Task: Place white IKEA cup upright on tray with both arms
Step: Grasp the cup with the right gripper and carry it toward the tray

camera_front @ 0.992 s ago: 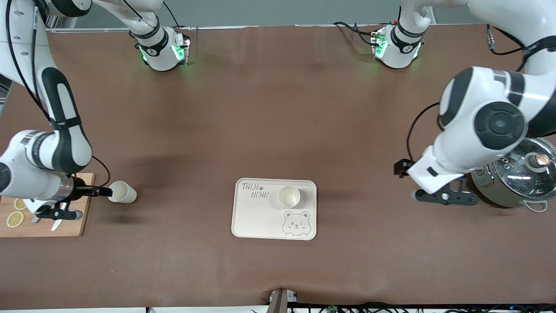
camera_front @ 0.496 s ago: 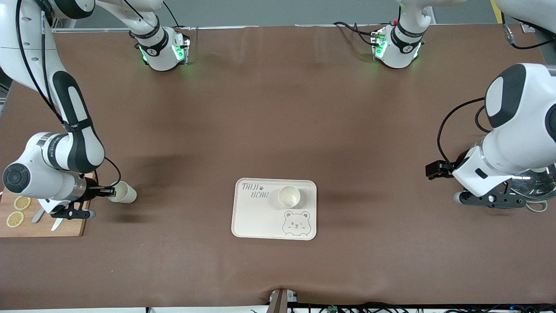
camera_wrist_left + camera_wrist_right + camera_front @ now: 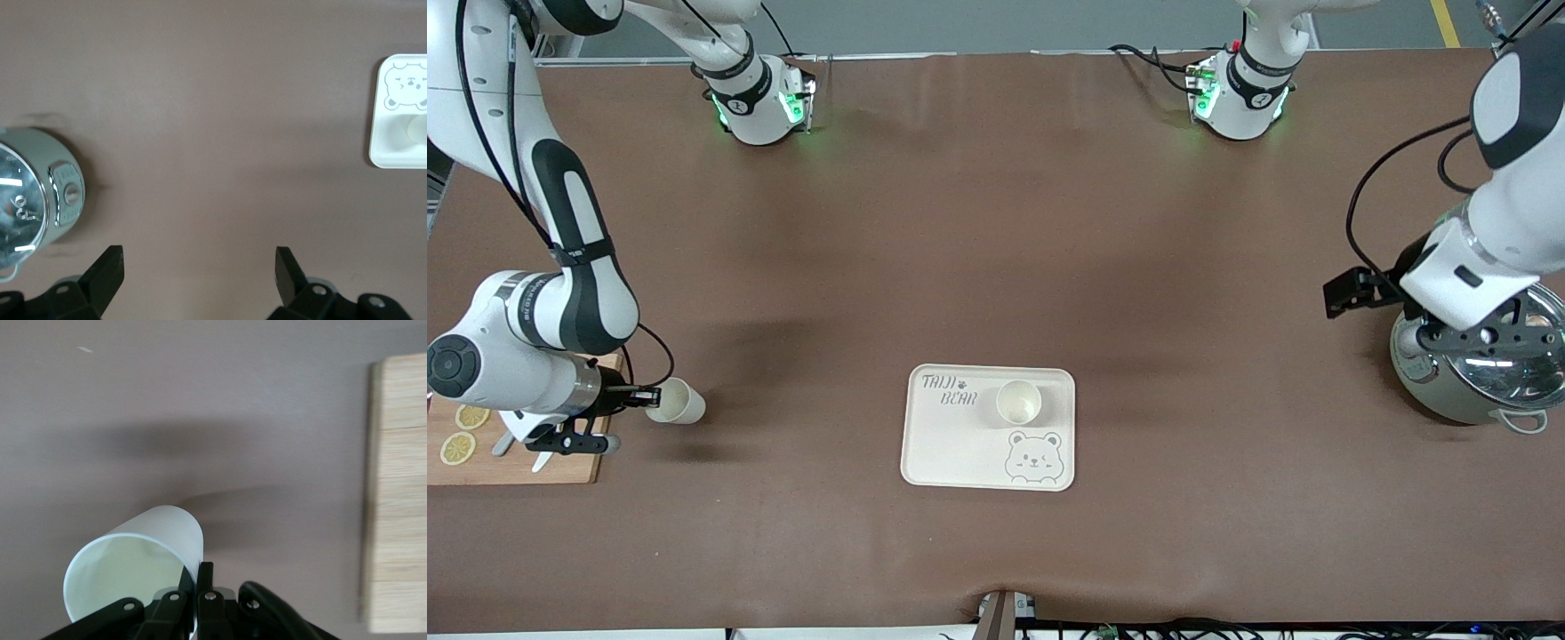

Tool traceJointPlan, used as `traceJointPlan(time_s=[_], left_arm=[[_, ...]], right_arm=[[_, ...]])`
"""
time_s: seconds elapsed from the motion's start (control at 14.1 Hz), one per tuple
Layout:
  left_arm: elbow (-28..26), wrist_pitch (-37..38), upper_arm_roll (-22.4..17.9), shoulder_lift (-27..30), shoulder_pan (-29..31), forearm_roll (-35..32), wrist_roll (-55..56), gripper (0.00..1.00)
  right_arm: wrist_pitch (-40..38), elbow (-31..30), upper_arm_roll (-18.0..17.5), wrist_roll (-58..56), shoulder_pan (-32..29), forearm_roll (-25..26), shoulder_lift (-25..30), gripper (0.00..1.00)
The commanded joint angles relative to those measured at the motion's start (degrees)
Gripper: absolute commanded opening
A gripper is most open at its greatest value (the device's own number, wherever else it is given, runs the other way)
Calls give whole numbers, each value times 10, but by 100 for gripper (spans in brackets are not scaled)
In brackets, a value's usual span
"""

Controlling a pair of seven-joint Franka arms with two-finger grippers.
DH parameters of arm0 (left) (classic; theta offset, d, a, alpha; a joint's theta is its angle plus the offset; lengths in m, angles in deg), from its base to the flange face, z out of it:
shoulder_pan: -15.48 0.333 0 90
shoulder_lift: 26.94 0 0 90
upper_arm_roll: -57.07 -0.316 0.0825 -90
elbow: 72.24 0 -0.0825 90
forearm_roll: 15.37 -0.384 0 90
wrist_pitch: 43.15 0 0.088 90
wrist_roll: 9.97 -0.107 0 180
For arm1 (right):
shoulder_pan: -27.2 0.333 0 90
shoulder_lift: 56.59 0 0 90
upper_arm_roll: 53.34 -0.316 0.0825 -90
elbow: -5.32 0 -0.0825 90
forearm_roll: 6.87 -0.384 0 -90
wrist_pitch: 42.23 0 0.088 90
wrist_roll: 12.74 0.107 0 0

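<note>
My right gripper [image 3: 647, 397] is shut on the rim of a white cup [image 3: 680, 403], which is tilted on its side low over the table beside the cutting board. The right wrist view shows the cup's open mouth [image 3: 133, 577], with my right gripper [image 3: 200, 575] pinching the wall. The cream bear tray [image 3: 951, 453] lies mid-table with a second white cup [image 3: 1018, 402] upright on it. My left gripper [image 3: 1347, 292] is open and empty in the air next to the steel pot; its wrist view shows it [image 3: 198, 267] over bare table, with the tray [image 3: 390, 150] farther off.
A steel pot with a glass lid [image 3: 1476, 373] stands at the left arm's end, also in the left wrist view [image 3: 30, 207]. A wooden cutting board [image 3: 560, 467] with lemon slices and a knife lies at the right arm's end, also in the right wrist view [image 3: 400, 493].
My left arm has swung away from the tray toward its own end of the table, beside the pot. My right gripper and its cup shifted slightly toward the front camera.
</note>
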Motion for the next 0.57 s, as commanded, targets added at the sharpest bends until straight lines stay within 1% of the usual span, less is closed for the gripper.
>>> traceJointPlan(time_s=[0.0,0.21,0.35,0.5], left_arm=[[-71,-4,5,63,5,14,12,100],[-99,-4,0,91,2,31,12,100],[-114,-4,-3,105,-4,35,12,100],[-128,-4,-23,123,-19,37,11,100]], right_arm=[[-25,39,1,78,52,-40,4,0],[-25,60,0,169,105,-45,3,0],[-25,76,0,251,149,-44,-9,0],[-25,105,0,330,192,-43,-28,0]])
